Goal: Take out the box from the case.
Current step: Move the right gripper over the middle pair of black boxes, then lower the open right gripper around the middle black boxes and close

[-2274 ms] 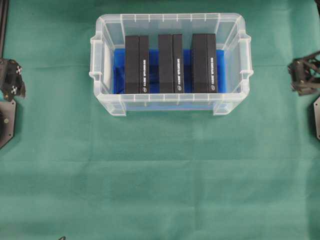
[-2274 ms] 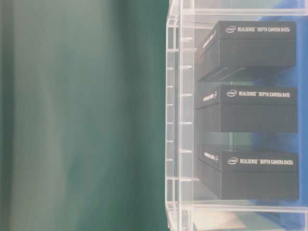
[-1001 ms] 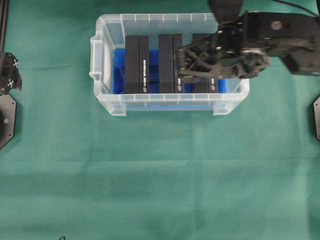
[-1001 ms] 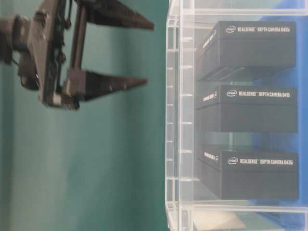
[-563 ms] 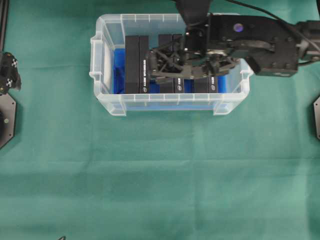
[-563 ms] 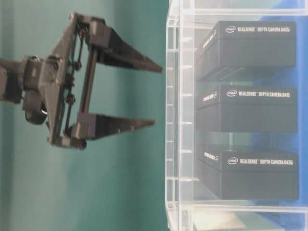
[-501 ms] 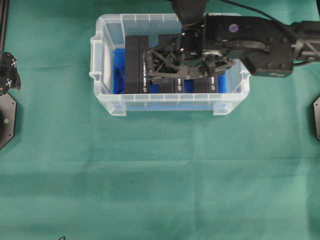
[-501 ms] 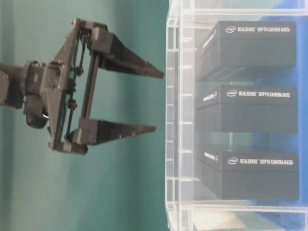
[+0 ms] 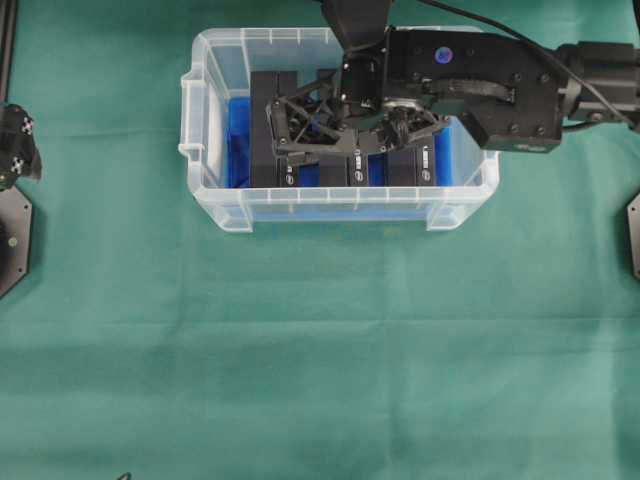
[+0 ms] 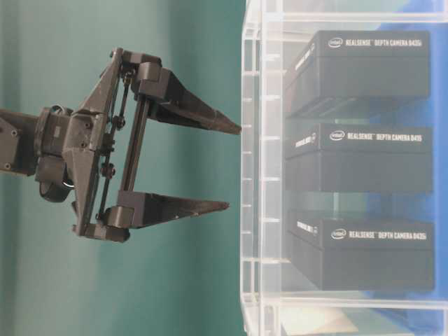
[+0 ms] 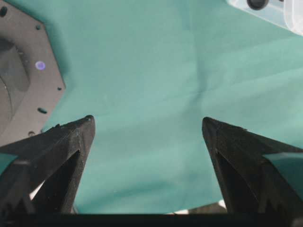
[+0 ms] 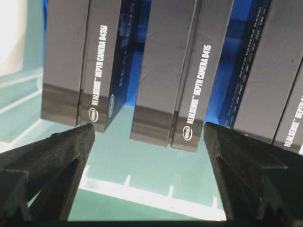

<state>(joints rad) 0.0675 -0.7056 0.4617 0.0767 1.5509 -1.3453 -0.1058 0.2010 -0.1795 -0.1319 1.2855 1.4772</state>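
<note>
The case (image 9: 215, 212), a clear plastic tub with a blue cloth (image 9: 236, 140) on its bottom, stands at the back centre. Three black boxes stand on edge inside: left (image 9: 258, 125), middle (image 9: 350, 172), right (image 9: 410, 170). My right gripper (image 9: 275, 130) hangs open above the case rim with nothing in it. From table level the right gripper (image 10: 234, 166) brackets the middle box (image 10: 371, 161) without touching. In the right wrist view, the middle box (image 12: 175, 66) lies ahead between the fingers (image 12: 71, 146). My left gripper (image 11: 147, 120) is open over bare cloth at the left edge.
Green cloth covers the table. The right arm's body (image 9: 500, 85) reaches over the right part of the case and hides much of the middle and right boxes. Dark base plates sit at the left (image 9: 12, 240) and right (image 9: 633, 235) edges.
The right arm has swung in from the right, passed leftward over the case, and come closer to its rim, jaws open throughout. The left arm and the boxes have not moved.
</note>
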